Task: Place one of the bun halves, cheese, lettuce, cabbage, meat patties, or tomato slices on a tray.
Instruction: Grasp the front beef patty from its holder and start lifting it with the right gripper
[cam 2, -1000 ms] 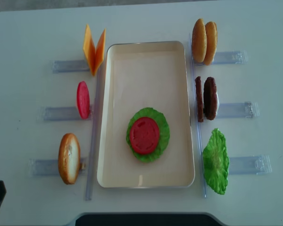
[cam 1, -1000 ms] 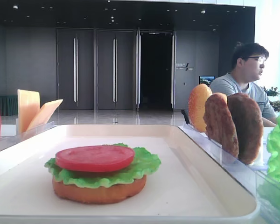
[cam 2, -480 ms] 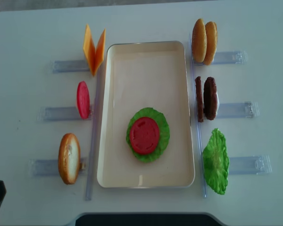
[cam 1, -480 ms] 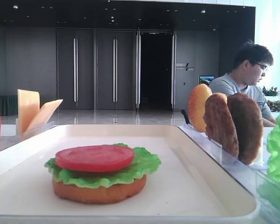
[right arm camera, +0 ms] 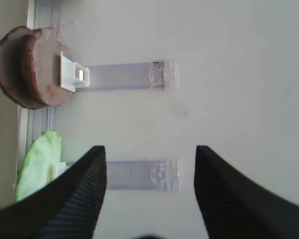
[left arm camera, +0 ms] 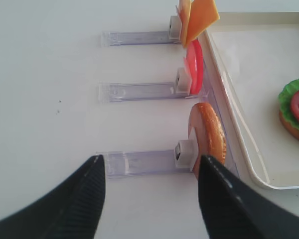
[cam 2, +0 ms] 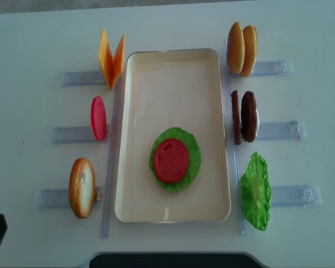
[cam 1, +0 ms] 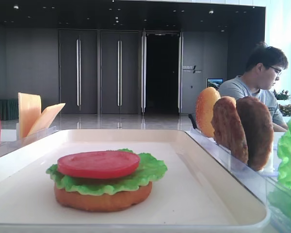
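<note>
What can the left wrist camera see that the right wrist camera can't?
Only the left wrist view shows the cheese, a standing tomato slice, a bun half, and the tray with the stacked burger.

Only the right wrist view shows the meat patties and a lettuce leaf.

Both show white table, clear plastic holders, and a gripper with open jaws: left gripper, right gripper.
</note>
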Motion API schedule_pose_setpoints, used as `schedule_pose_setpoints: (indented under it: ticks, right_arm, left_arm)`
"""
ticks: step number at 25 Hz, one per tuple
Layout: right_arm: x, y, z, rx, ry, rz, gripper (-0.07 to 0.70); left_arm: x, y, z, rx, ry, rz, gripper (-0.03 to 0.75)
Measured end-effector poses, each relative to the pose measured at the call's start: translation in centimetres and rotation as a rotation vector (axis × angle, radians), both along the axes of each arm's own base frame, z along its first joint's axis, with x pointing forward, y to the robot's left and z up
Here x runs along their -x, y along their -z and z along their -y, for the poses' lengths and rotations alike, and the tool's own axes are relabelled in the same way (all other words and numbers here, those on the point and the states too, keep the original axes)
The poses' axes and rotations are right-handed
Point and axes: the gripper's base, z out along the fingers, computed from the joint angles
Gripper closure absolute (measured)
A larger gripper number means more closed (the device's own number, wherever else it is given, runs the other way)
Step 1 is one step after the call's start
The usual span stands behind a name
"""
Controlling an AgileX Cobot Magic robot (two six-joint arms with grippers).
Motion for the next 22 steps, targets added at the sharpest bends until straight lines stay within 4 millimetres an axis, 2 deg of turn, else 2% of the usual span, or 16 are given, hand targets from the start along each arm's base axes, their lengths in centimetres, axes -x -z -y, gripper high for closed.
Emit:
schedule_pose_setpoints:
  ticks: [3,6,13,16,22]
  right_arm:
    - [-2.7,-0.4,0.1,0.004,-0.001,-0.034,0.253]
    - [-4.3,-0.5,0.1,0.003,-0.005,-0.07,0.253]
    - [-4.5,-0.7,-0.4,0.005,-0.031,-0.099,0.253]
    - [-4.3,-0.7,-2.1,-0.004,-0.069,-0.104,0.253]
    - [-3.3,-1.0,-7.4,0.006,-0.13,-0.065,0.253]
  left_arm:
    - [0.0,0.0,0.0,0.0,0.0,0.0,0.263]
    - [0.0,0.0,0.0,0.0,0.0,0.0,0.263]
    - [0.0,0.0,0.0,0.0,0.0,0.0,0.263]
    - [0.0,0.0,0.0,0.0,0.0,0.0,0.263]
    - [0.0,0.0,0.0,0.0,0.0,0.0,0.263]
